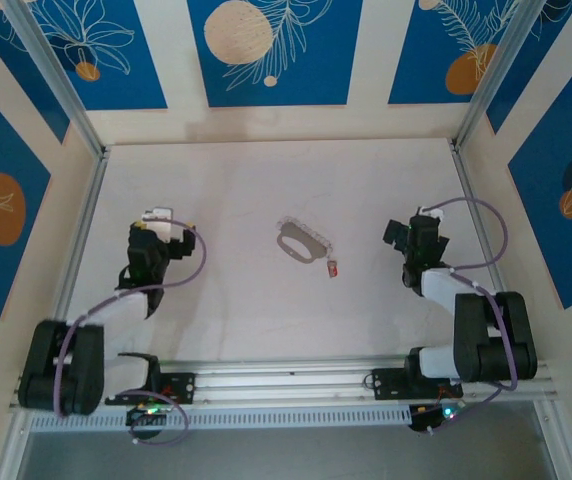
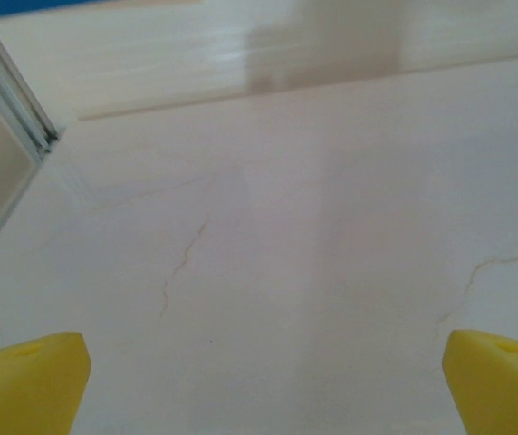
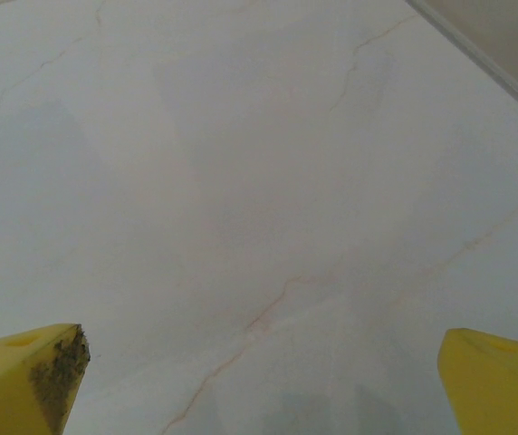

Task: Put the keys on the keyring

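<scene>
The keyring [image 1: 301, 241], a thin grey oval loop with a pale toothed fringe, lies flat in the middle of the table. The keys [image 1: 332, 268], a tiny silver key on a small red tag, rest just to its lower right, at the end of the fringe. My left gripper [image 1: 158, 222] hovers well to the left of both. In the left wrist view its yellow fingertips [image 2: 33, 381] stand wide apart over bare table, so it is open. My right gripper [image 1: 414, 232] sits to the right of the keys, also open, with yellow fingertips [image 3: 28, 376] spread and nothing between them.
The white marbled table [image 1: 266, 180] is bounded by aluminium rails [image 1: 81, 240] at left and right and a patterned blue wall at the back. The arm bases sit on a rail [image 1: 286, 385] at the near edge.
</scene>
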`<state>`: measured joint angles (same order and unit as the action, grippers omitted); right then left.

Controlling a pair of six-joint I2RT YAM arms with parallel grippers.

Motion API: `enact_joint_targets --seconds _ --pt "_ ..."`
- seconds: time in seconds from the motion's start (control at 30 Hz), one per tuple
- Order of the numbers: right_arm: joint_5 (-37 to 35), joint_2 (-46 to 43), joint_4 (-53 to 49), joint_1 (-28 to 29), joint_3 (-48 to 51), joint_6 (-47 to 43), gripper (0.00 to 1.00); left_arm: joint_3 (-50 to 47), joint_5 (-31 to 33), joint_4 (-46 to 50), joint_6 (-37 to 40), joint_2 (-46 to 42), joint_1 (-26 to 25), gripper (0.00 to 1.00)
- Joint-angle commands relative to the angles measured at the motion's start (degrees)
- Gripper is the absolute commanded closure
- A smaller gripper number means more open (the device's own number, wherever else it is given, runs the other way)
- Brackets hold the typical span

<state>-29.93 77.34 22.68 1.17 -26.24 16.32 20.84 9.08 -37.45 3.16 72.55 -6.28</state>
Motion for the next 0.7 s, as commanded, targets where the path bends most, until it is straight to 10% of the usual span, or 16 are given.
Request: enact_joint_targets --seconds 0.0,0.3,0.67 --pt "3.91 1.35 17.15 0.3 3.36 -3.71 0.01 -2.18 -3.94 -12.35 0.46 6.66 0.84 0.0" --pt "18.26 9.56 23.96 -0.71 3.01 -8.22 0.01 0.8 -9.85 -15.24 0.46 16.64 2.58 0.0" --pt "17.14 10.01 25.71 0.32 3.43 -9.28 0.01 1.75 -10.45 -13.78 -0.52 17.0 3.47 0.0"
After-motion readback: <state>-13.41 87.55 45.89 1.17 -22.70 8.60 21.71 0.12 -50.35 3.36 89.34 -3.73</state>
